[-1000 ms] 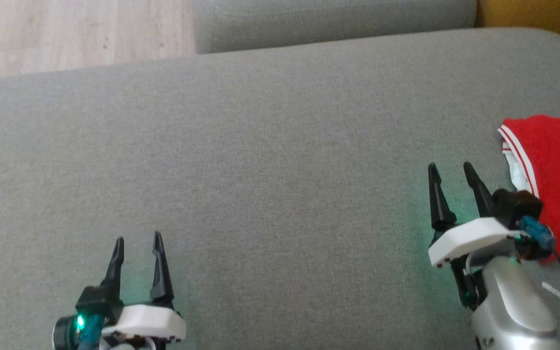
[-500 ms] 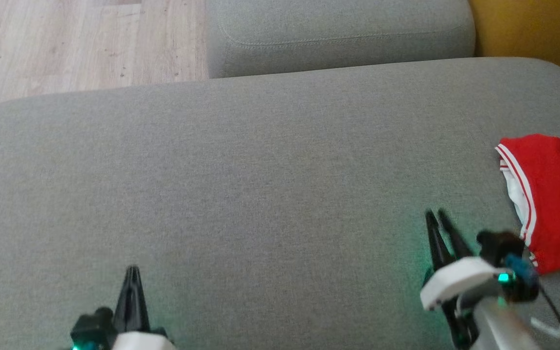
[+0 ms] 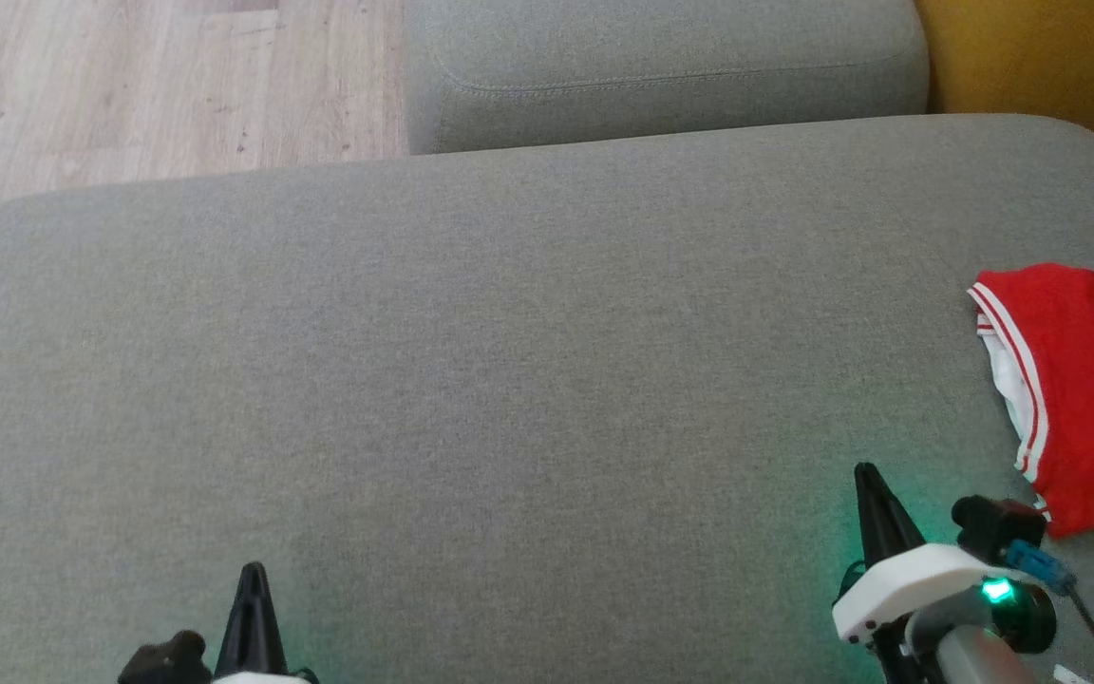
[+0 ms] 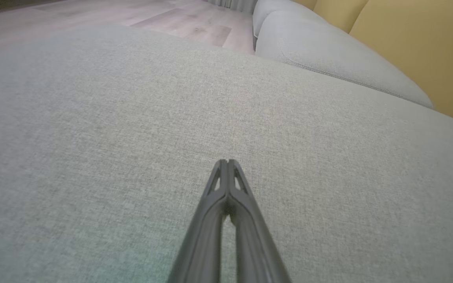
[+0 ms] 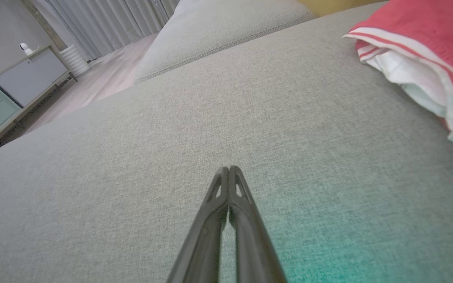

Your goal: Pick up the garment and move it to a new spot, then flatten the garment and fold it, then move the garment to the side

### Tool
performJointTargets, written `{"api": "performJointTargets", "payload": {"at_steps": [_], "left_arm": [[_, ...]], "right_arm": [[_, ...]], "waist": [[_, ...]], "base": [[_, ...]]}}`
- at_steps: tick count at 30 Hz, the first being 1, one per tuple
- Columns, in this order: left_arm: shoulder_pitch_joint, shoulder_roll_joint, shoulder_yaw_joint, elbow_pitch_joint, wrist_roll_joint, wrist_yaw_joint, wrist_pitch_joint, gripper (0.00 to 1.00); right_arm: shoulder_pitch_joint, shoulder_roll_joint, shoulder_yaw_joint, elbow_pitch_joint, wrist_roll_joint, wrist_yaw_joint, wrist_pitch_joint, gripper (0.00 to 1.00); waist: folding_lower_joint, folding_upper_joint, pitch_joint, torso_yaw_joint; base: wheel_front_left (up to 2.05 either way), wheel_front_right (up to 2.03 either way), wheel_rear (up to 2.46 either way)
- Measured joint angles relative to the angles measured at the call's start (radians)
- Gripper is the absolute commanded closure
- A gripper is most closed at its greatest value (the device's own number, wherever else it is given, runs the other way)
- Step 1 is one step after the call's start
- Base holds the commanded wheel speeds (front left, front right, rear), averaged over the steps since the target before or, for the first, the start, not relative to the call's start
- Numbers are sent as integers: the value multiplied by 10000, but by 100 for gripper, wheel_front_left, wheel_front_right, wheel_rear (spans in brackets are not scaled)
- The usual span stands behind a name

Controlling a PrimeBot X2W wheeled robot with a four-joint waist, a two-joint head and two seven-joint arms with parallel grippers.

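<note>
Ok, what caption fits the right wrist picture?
Shut right tool pointing across the gray cushion, red-and-white garment lying apart.

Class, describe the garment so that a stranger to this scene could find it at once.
Start at the broad grey cushion in front of the robot. Follow it to its right edge, where the garment lies. It is bright red with red-and-white striped trim and a white panel, the one coloured thing on that plain grey fabric.

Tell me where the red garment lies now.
In the head view, the garment lies at the right edge of the grey cushion, right of the right gripper.
</note>
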Motion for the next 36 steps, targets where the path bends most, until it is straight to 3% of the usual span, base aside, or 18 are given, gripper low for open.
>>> {"api": "performJointTargets", "payload": {"at_steps": [36], "left_arm": [[-332, -4, 566, -508, -3743, -453, 1024, 100]], "right_arm": [[53, 15, -621, -1287, 3893, 0, 959, 100]], "waist": [[0, 0, -43, 75]], "base": [[0, 0, 0]]}}
